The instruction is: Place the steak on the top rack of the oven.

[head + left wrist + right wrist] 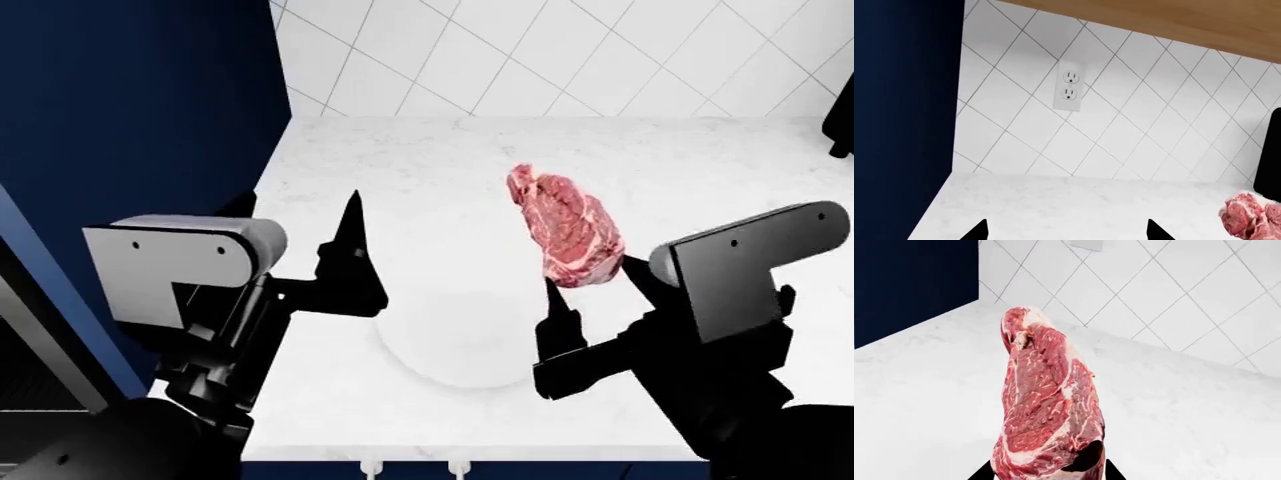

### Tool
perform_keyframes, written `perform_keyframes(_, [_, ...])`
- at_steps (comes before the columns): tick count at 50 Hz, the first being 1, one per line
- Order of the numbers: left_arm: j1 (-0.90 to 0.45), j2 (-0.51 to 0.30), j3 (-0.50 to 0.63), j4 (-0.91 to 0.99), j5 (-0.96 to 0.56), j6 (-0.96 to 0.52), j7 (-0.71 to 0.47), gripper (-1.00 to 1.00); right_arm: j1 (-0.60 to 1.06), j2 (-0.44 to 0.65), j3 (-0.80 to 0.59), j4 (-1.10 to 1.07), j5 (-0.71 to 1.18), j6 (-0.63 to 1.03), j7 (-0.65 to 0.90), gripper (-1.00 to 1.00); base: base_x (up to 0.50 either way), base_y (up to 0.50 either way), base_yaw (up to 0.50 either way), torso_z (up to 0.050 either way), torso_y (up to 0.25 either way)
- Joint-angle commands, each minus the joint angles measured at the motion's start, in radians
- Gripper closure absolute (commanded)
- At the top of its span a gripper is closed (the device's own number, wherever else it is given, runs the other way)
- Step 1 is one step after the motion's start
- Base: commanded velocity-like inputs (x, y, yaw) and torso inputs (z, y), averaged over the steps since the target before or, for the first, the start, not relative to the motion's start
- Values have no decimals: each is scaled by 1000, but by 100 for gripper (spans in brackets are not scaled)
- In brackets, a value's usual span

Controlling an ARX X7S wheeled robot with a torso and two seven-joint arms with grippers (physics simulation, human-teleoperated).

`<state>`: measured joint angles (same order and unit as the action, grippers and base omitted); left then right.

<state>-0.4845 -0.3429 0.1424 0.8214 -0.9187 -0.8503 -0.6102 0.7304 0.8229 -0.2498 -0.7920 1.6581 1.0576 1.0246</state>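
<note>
1. Broadly, a white marble countertop [641,150] fills the head view, backed by a wall of white diagonal tiles [561,50] and flanked on the robot's left by a tall dark blue cabinet side [134,100].
2. Under the two arms, a round white plate [454,345] lies flat on the counter near its front edge; nothing can be seen lying on it, and its pale surface is hard to separate from the marble.
3. On the robot's right, the right arm reaches forward over the counter with its grey wrist housing tilted, and the right gripper [587,285] sits beyond the plate's right portion.
4. Its black fingers are clamped on the lower end of the steak [567,228], which stands up from the jaws, lifted clear of the counter and the plate; the right wrist view shows the red marbled slab rising tall from between the fingertips.
5. On the other side, the left arm hovers over the plate's left edge, its left gripper [1067,231] pointing toward the tiled wall.
6. Its two fingertips stand wide apart in the left wrist view and grasp nothing.
7. Smallest, a white wall outlet [1069,85] sits on the tiles.
</note>
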Motion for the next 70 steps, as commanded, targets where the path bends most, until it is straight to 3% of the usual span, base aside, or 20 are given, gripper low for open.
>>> perform_keyframes(1, [6, -12, 6, 23, 3, 9, -1, -100, -106, 23, 97, -115, -60, -84, 74, 100, 0, 0, 0, 0, 0])
perform_keyframes(16, [5, -19, 3, 32, -11, 12, -16, -100, -150, 45, 133, -172, -54, -120, 106, 100, -71, 0, 0, 0, 0])
perform_keyframes(70, [-12, -36, 17, 33, -43, 25, -44, -100, -151, 67, 137, -191, -52, -133, 108, 100, -322, 0, 0, 0, 0])
